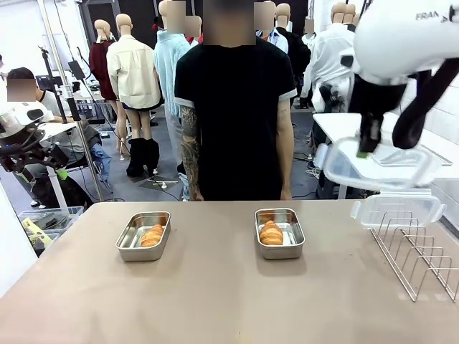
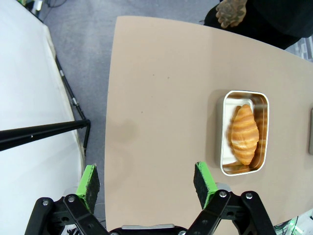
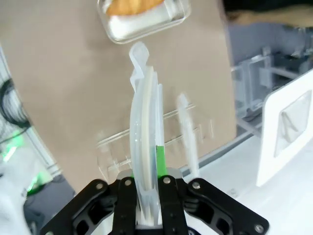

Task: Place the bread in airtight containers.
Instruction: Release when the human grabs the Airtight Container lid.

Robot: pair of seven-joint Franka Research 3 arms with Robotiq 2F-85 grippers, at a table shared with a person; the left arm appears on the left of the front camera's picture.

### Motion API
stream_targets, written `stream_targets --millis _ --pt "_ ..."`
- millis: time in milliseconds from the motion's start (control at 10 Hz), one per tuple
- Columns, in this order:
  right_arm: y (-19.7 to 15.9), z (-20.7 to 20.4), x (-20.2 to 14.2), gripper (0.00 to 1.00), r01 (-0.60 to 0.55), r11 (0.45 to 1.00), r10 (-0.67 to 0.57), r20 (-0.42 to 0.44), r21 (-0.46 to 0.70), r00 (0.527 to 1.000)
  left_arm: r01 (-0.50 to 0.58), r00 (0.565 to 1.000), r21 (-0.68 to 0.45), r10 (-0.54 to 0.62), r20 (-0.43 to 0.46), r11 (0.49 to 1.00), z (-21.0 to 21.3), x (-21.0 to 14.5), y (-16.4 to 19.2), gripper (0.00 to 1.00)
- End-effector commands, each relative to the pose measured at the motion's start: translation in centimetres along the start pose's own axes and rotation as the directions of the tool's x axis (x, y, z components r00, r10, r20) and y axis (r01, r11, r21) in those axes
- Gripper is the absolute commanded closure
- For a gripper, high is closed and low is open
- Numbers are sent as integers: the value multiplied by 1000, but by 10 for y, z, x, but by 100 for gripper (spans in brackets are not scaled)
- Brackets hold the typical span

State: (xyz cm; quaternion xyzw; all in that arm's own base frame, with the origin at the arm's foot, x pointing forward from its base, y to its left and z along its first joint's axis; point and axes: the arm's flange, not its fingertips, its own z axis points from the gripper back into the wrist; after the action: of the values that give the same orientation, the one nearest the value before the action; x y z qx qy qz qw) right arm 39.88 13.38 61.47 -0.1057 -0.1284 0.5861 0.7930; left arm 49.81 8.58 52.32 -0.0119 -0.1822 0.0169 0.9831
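Observation:
Two steel tins sit on the tan table, each holding one golden croissant: the left tin (image 1: 143, 236) with its croissant (image 1: 152, 235), and the right tin (image 1: 280, 233) with its croissant (image 1: 271, 233). My right gripper (image 1: 367, 147) hangs high at the right, shut on the edge of a clear plastic lid (image 1: 380, 168). In the right wrist view the lid (image 3: 144, 122) stands edge-on between the fingers (image 3: 160, 159), with a tin (image 3: 146, 22) beyond it. My left gripper (image 2: 146, 181) is open over the table's left edge, and the left tin (image 2: 244, 133) with its croissant (image 2: 243, 133) lies off to its right.
A second clear lid (image 1: 398, 209) rests on the wire rack (image 1: 419, 251) at the table's right. A person in a black shirt (image 1: 233, 122) stands at the far edge, one hand (image 2: 230, 12) near the table. Bare tabletop lies in front of the tins.

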Motion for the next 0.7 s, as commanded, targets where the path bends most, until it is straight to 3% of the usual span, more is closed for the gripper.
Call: stream_targets --millis 0,100,300,600 --pt "-36 1 34 100 -51 987 63 73 -154 995 -6 1000 2 6 3 1000 2 0 1 0" --pt "-59 1 51 100 -88 980 111 127 -177 986 -6 1000 2 6 3 1000 2 0 1 0" --pt "-107 -13 88 100 -116 968 145 119 -222 982 -6 1000 2 6 3 1000 2 0 1 0" --pt "-153 -29 119 100 -177 976 192 117 -126 974 -6 1000 2 6 3 1000 2 0 1 0"
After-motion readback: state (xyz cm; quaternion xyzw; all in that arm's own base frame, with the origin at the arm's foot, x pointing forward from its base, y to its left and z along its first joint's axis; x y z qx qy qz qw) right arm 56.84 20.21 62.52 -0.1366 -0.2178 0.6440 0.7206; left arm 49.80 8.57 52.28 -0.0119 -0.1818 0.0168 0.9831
